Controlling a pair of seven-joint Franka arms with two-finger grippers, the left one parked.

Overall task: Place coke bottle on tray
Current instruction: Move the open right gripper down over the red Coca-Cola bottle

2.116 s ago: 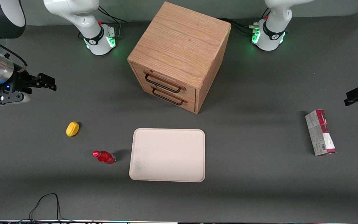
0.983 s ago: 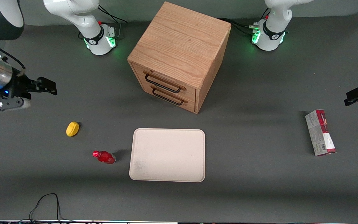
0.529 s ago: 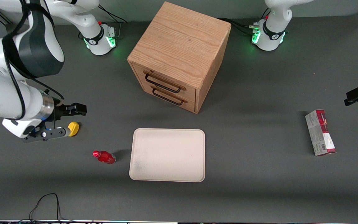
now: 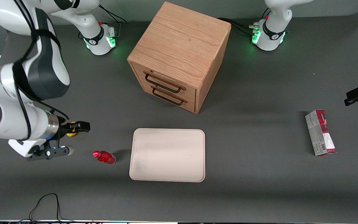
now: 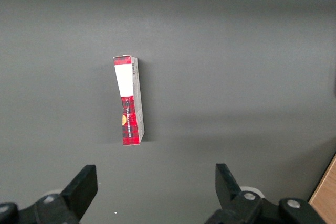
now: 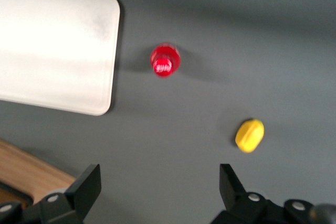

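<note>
1. Half a second ago the gripper [image 4: 77,138] hung farther from the front camera; now it has come down closer to the coke bottle [image 4: 104,156], and it hides most of the yellow lump [image 4: 70,134].
2. That coke bottle stands upright on the dark grey table [image 4: 259,174], just beside the tray [image 4: 167,155] but not touching it. The wrist camera looks straight down on its red cap [image 6: 165,61].
3. Nothing lies on the cream tray [image 6: 52,45].
4. The gripper [image 6: 160,192] hangs in the air near the bottle with its fingers spread wide and nothing between them.
5. A wooden drawer cabinet [image 4: 179,56] stands farther from the front camera than the tray.
6. A red-and-grey carton [image 4: 320,132] lies toward the parked arm's end of the table.
</note>
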